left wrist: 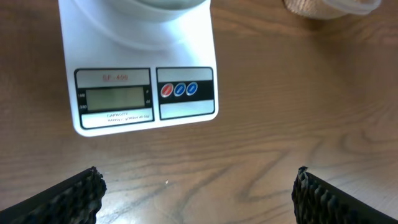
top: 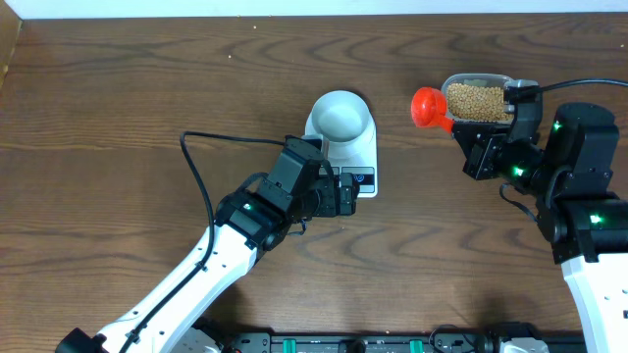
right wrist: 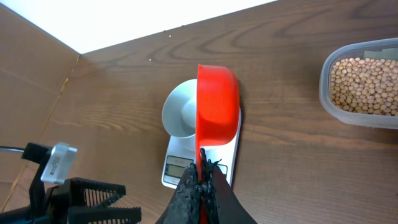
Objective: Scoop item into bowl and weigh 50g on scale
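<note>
At the table's (top: 118,88) centre, your scale (left wrist: 143,56), marked SF-400 and CAPACITY, carries the bowl (top: 340,116). Your left gripper (left wrist: 198,183) gapes just before its display; bare wood lies leftward. Your right gripper (right wrist: 202,180) clenches the red scoop (right wrist: 217,102) beside the beans (top: 478,102) in the tub (top: 475,77) near the far edge.

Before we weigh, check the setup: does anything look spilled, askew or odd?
No spills show: the beans sit in the tub, and the bowl stands upright on the scale. One oddity: the display shows no digits, so the scale may be off.
</note>
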Tool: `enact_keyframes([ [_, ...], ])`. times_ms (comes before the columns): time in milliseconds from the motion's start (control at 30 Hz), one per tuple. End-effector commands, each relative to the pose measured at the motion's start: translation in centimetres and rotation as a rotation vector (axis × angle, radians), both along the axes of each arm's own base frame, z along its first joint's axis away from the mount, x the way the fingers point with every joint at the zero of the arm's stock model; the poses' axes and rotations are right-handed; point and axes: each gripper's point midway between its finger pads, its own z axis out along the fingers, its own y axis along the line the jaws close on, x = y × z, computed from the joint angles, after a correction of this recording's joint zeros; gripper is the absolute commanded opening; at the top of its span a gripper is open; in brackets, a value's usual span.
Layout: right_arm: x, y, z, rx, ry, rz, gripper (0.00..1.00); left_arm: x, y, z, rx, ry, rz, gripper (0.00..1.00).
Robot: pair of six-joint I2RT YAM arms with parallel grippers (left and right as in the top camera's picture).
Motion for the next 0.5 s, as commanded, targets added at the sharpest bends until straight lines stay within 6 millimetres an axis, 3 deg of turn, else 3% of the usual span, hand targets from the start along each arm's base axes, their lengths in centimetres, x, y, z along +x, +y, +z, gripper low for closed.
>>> enact_keyframes([
  [0, 0.1, -0.1, 0.9, -0.005, -0.029, 0.001, 0.01, 0.7, -0.4, 0.8, -0.007, -0.041, -0.006, 0.98],
  [467, 0.4, -1.1, 1.0, -0.005, -0.032, -0.03, 0.01, 2.4, -1.6, 3.8, 0.013, -0.196, -0.115, 0.98],
])
